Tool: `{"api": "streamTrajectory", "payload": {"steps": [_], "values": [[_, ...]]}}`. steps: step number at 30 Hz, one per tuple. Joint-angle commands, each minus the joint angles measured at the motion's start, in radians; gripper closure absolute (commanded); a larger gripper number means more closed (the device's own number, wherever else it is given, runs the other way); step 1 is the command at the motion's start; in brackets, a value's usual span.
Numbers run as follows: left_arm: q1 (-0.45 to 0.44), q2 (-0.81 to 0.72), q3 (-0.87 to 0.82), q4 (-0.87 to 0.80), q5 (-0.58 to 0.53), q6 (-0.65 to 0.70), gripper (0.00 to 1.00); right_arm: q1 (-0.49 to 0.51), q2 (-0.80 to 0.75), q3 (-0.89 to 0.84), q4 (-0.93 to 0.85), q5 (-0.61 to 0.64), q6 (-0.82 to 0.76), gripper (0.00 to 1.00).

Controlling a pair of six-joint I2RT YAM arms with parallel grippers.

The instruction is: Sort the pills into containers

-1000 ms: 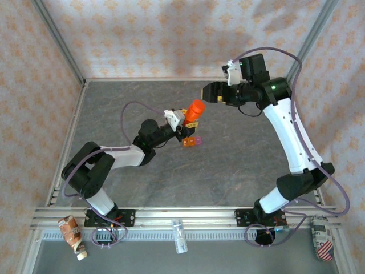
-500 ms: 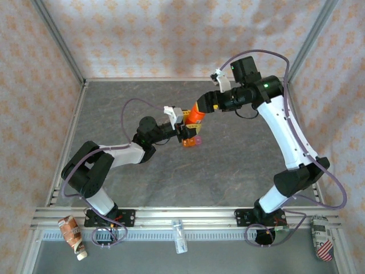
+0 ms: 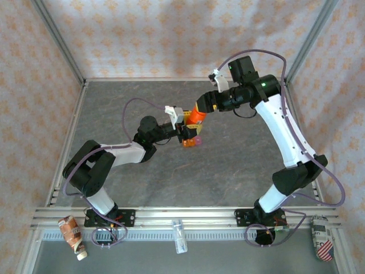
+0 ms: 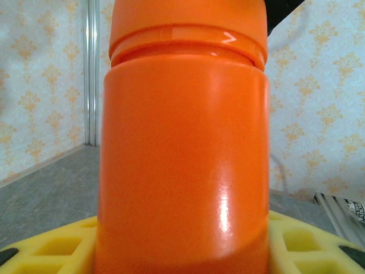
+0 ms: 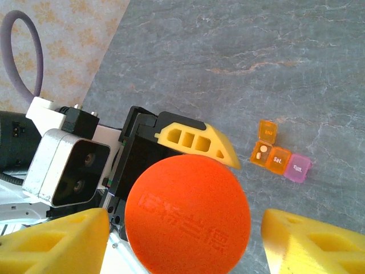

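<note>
Tiny translucent containers (image 5: 280, 160), orange joined to pink, flat on grey tabletop (image 5: 228, 57), one lid open, pale pills (image 5: 262, 152) inside

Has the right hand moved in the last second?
Yes. The right hand went left and away from the table's back edge, and now straddles the bottle cap.

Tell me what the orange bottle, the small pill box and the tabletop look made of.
Orange cylindrical bottle: probably opaque glossy plastic, sharp highlights on its wall; its cap looks matte, with raised characters. Small orange-and-pink pill box: translucent plastic, judging by tinted, glowing walls. Grey tabletop: matte, marble-like veining; stone or printed sheet, can't tell.
</note>
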Motion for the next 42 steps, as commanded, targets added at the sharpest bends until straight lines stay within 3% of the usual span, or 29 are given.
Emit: {"api": "streamTrajectory", "payload": {"steps": [1, 13, 20, 26, 31, 38, 42], "values": [[0.004, 0.005, 0.037, 0.069, 0.027, -0.013, 1.0, 0.007, 0.017, 0.034, -0.003, -0.01, -0.005, 0.31], [0.004, -0.001, 0.047, 0.066, 0.009, 0.0, 1.0, 0.01, 0.016, -0.016, 0.024, 0.004, 0.041, 0.52], [-0.021, -0.04, 0.015, 0.038, -0.185, 0.169, 1.0, 0.047, 0.007, -0.145, 0.128, 0.067, 0.22, 0.58], [-0.075, -0.059, -0.002, 0.046, -0.385, 0.333, 1.0, 0.09, 0.026, -0.254, 0.235, 0.136, 0.386, 0.58], [-0.115, -0.052, -0.001, 0.05, -0.475, 0.421, 1.0, 0.117, 0.052, -0.295, 0.294, 0.148, 0.465, 0.58], [-0.124, -0.032, -0.005, 0.052, -0.546, 0.415, 1.0, 0.119, 0.063, -0.273, 0.298, 0.174, 0.491, 0.54], [-0.123, -0.021, -0.009, 0.054, -0.555, 0.383, 1.0, 0.109, 0.062, -0.214, 0.269, 0.182, 0.485, 0.41]]}}
